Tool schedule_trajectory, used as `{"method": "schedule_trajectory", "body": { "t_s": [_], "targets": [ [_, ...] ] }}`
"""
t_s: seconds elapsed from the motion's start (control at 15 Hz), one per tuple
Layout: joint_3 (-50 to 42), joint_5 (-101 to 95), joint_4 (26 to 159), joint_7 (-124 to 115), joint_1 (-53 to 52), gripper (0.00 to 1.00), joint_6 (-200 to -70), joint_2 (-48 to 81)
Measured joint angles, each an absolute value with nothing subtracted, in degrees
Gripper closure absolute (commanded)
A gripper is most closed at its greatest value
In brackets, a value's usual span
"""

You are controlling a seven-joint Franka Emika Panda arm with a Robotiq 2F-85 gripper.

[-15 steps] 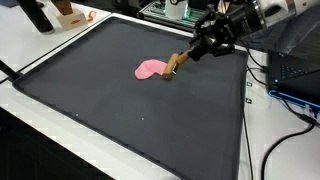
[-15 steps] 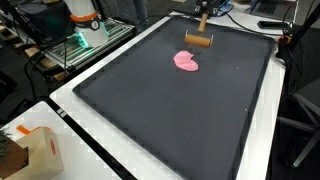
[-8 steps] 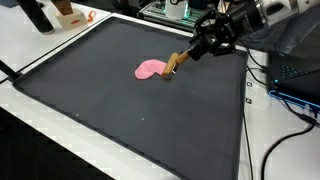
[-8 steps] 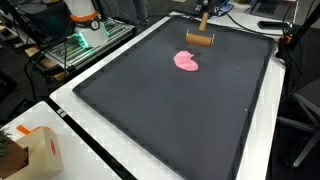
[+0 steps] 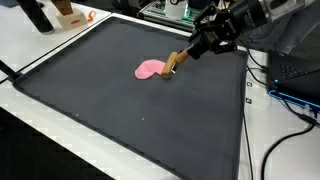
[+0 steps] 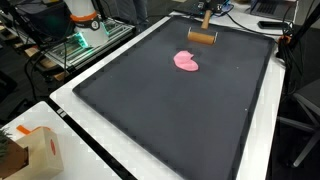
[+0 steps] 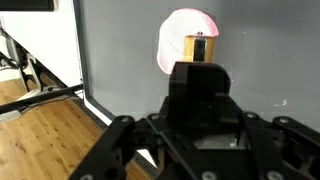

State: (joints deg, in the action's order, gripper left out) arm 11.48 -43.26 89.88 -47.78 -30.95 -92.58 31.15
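Your gripper [image 5: 193,50] is clenched on the light brown wooden roller [image 5: 175,62], which has risen a little in the last second, so its lower end now hangs just beside the flat pink blob [image 5: 151,69] on the black mat [image 5: 110,110], seemingly no longer pressing it.

The wooden roller [image 6: 203,36] has edged away from the pink blob [image 6: 186,61].

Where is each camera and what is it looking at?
Exterior view: beside the black mat, looks across it to the arm and gripper.
Exterior view: at a mat corner, looks along it; gripper barely shows at top.
Wrist view: above the gripper, looks along it at the wooden tool.
All three share tool and pink blob.
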Motion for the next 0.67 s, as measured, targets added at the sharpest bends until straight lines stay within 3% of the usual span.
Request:
{"method": "schedule_trajectory", "body": {
  "t_s": [0.67],
  "targets": [
    [11.50,-39.07,91.66,-34.93,-25.16,0.75,-97.93,23.75]
  ]
}}
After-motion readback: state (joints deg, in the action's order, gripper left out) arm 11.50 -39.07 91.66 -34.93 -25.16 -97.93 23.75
